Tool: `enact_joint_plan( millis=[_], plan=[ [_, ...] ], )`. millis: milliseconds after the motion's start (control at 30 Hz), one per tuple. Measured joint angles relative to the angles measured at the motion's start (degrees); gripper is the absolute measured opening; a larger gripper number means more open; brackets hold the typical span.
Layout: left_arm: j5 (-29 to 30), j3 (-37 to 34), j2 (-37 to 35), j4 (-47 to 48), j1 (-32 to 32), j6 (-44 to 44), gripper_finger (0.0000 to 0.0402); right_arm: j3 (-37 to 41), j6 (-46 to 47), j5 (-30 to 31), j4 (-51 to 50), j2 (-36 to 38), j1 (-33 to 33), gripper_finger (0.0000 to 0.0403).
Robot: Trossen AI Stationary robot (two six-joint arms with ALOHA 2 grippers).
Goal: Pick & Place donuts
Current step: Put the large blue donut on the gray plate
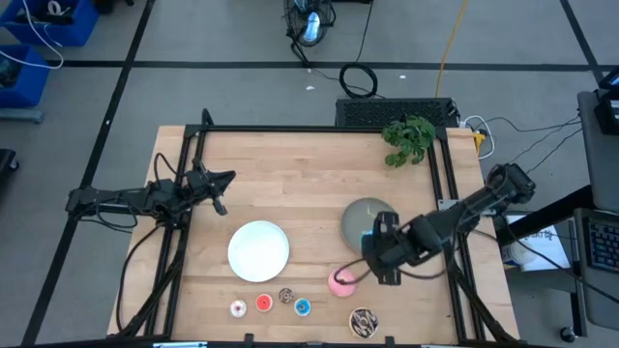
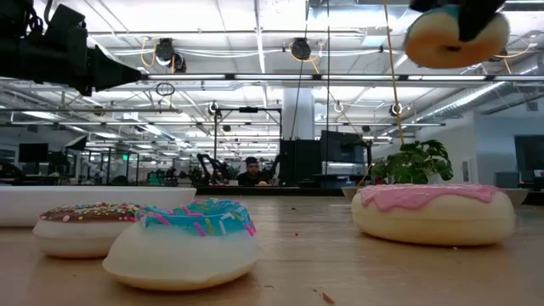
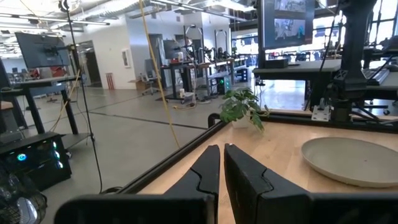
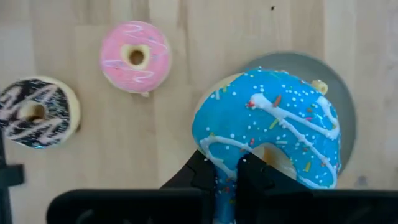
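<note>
- The blue sprinkled donut [image 4: 267, 124] hangs clamped in the right gripper [image 4: 227, 171], above the near edge of the grey plate [image 1: 360, 218].
- Neither that plate nor the white plate [image 1: 258, 249] holds a donut; the pink donut [image 1: 340, 282] and smaller ones lie nearer the table's front.
- Judged: first placement, well along.
- The left gripper [image 3: 222, 163], fingers closed and empty, waits far from the grey plate.

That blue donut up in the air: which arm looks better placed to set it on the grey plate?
The right arm. Its pincer is shut on the blue donut, held above the grey plate. The left pincer, shut and empty, waits far off near the table's left side.
</note>
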State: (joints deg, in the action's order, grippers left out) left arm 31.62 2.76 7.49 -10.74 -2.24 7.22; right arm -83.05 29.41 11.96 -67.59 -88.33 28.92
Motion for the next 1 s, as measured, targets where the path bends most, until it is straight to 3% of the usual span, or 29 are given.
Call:
enact_joint_plan(
  millis=[267, 467, 667, 1000],
  plan=[
    [0.0, 0.0, 0.0, -0.1, 0.0, 0.0, 0.0031, 1.2, -3.8, 2.0, -4.8, 0.1, -13.6, 0.0016],
    [0.0, 0.0, 0.0, -0.2, 0.0, 0.4, 0.0031, 8.3, -12.4, 2.9, 3.1, 0.0, -21.8, 0.0016],
    [-0.1, 0.0, 0.0, -0.3, 0.0, 0.6, 0.0031, 17.5, -17.6, 2.1, 14.7, 0.0, -24.3, 0.0016],
    [-0.1, 0.0, 0.0, -0.3, 0.0, 0.5, 0.0031, 30.1, -17.2, -2.9, 28.2, 0.0, -25.9, 0.0016]
  ],
)
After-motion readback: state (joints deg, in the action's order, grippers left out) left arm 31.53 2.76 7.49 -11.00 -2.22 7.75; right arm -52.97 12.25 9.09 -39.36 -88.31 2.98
